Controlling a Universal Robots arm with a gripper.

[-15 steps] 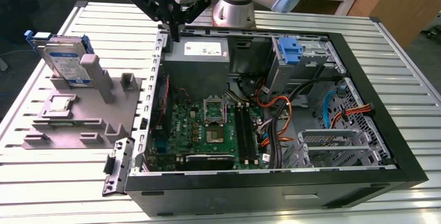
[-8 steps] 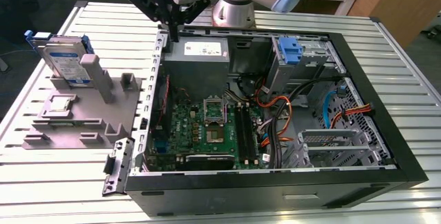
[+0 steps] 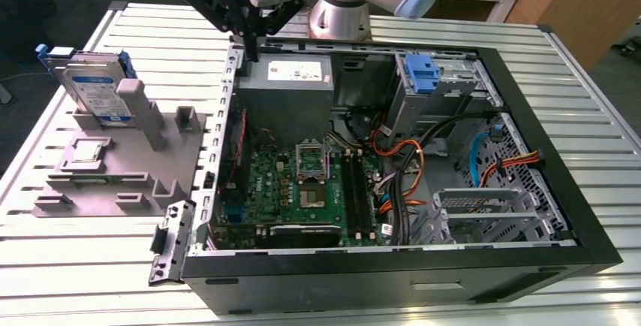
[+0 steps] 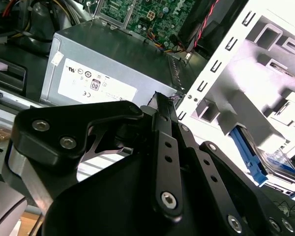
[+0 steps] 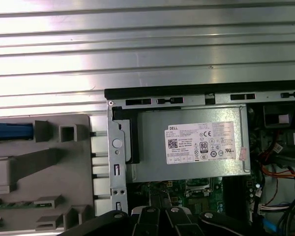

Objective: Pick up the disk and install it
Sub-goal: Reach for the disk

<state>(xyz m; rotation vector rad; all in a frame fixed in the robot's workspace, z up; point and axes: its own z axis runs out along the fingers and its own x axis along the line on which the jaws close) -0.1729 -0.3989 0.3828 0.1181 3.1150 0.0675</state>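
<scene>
Plainly, the disk stands on edge in a grey holder on the table, beside the open computer case and apart from the gripper. The gripper hangs empty over the case's back corner, fingers pressed together. I judge the drive rigid, dense and shock-sensitive, with slick metal faces, so the blue frame's long edges look the safer hold. The exterior view shows its label, while the first wrist view looks down on the power supply.
</scene>
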